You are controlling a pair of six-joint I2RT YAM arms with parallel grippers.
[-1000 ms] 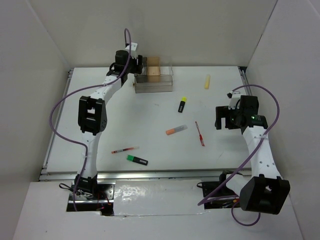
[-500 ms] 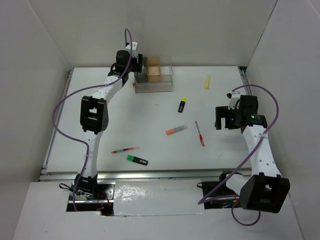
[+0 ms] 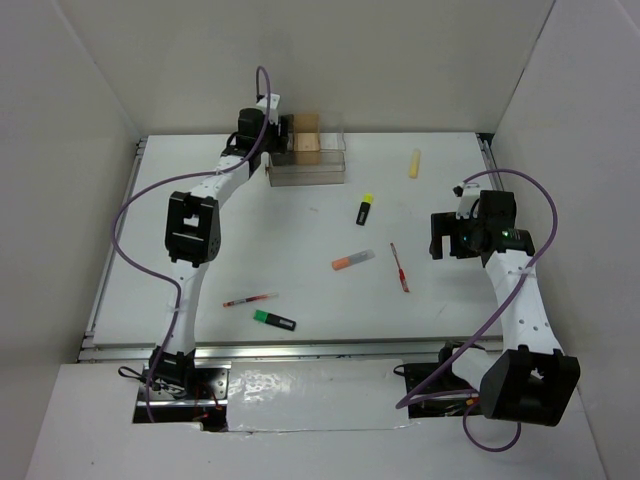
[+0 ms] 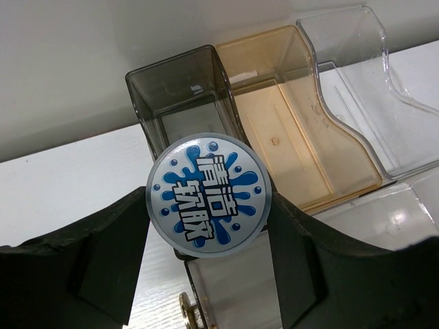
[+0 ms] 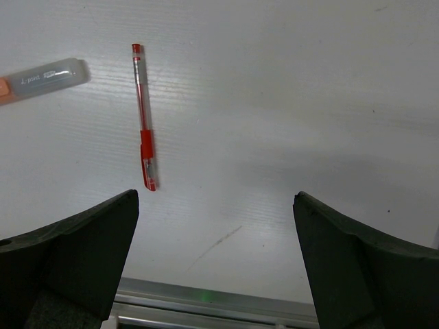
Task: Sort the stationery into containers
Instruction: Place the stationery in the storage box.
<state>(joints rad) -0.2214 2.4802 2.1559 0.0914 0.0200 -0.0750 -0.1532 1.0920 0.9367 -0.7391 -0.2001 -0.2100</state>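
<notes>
Green highlighter point(image 3: 273, 320): lies nearest us on the worktop point(image 3: 200, 230), left of centre, unsorted.
Left pen point(image 3: 250, 299): red, just beyond the green highlighter and apart from it.
Right pen point(image 3: 399, 267): red, right of centre, lying loose.
Orange marker point(image 3: 353, 261): mid-worktop, near the right pen but not touching it.
Right jaws: spread wide and holding nothing. They hang over bare worktop just to the right of the right pen.
Yellow highlighter point(image 3: 365, 209): beyond the marker, on open worktop.
Stick point(image 3: 414, 163): pale yellow, at the far right, well apart from the organiser.
Organiser point(image 3: 325, 172): clear plastic, at the far edge. It has a low tray in front and a grey compartment point(image 4: 178, 89), a brown compartment point(image 4: 295, 123) and a clear one behind. We see no item in the grey or brown compartment.
Left jaws: closed on the tin point(image 4: 209, 194), gripping it across its rim with the printed face toward the wrist camera.
Tin position: held at the organiser, in front of the grey compartment's near wall in the wrist view. We cannot tell whether it is over the opening or over the tray.
Step in hand: we judge this to be the delivery of the tin, with six items left to sort.
Next move: we expect the tin must be centred over one compartment before the jaws part. The grey opening looks little wider than the tin, so alignment matters. The jaws should then lift clear of the walls.
</notes>
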